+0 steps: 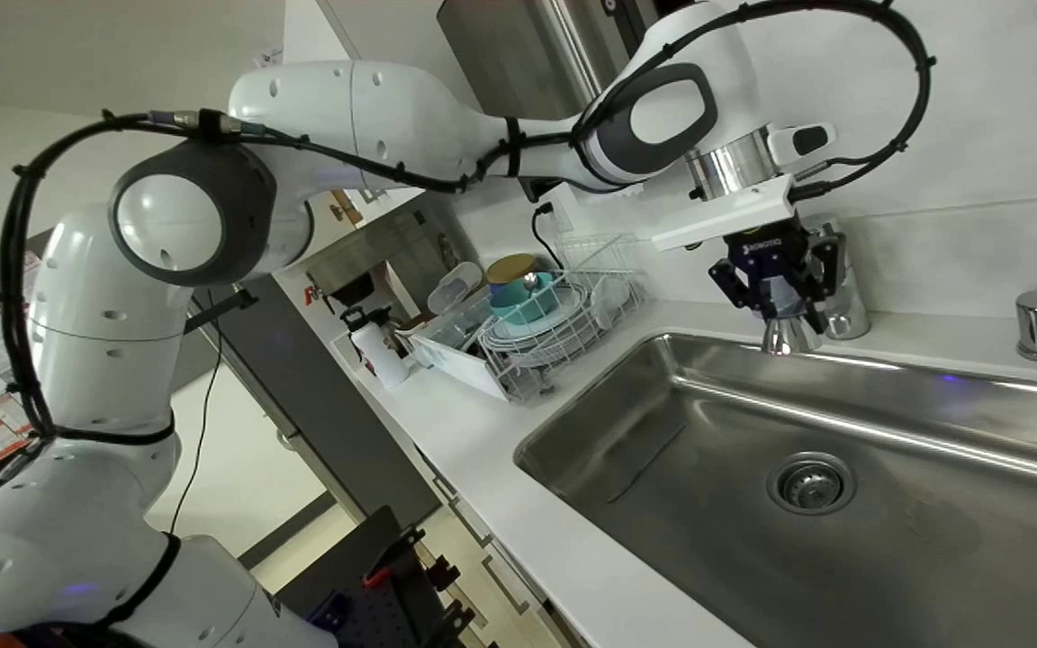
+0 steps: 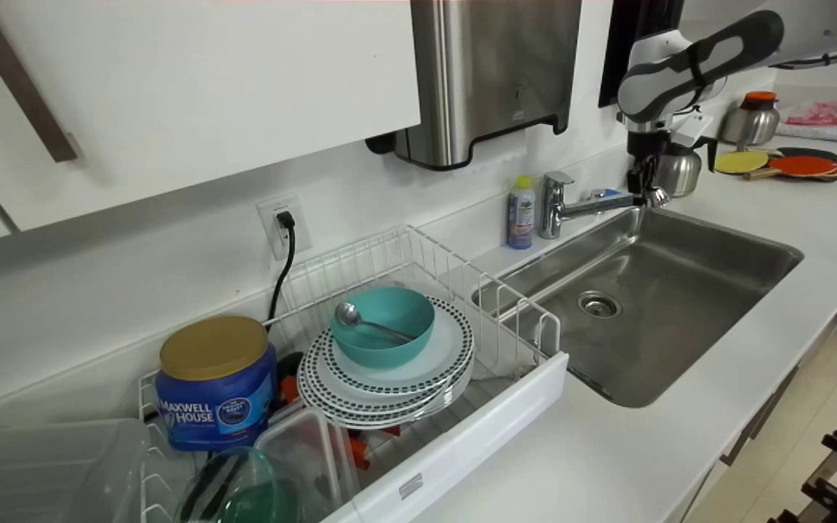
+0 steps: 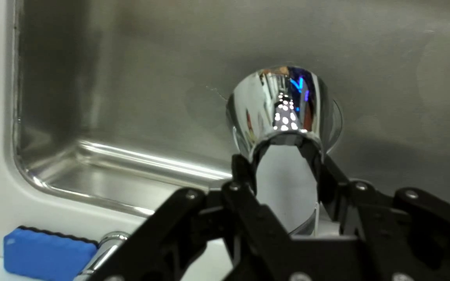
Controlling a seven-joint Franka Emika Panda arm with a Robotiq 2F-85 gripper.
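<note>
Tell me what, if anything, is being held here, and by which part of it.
The faucet spout, gripped between the fingers just behind its flared chrome end.

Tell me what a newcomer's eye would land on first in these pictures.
Probably the white robot arm, spanning an exterior view, with its gripper shut on a chrome piece, apparently the spout of the faucet, at the sink. Next, likely the teal bowl with a spoon in it, atop stacked plates in the dish rack, and the blue coffee tub beside them.
</note>
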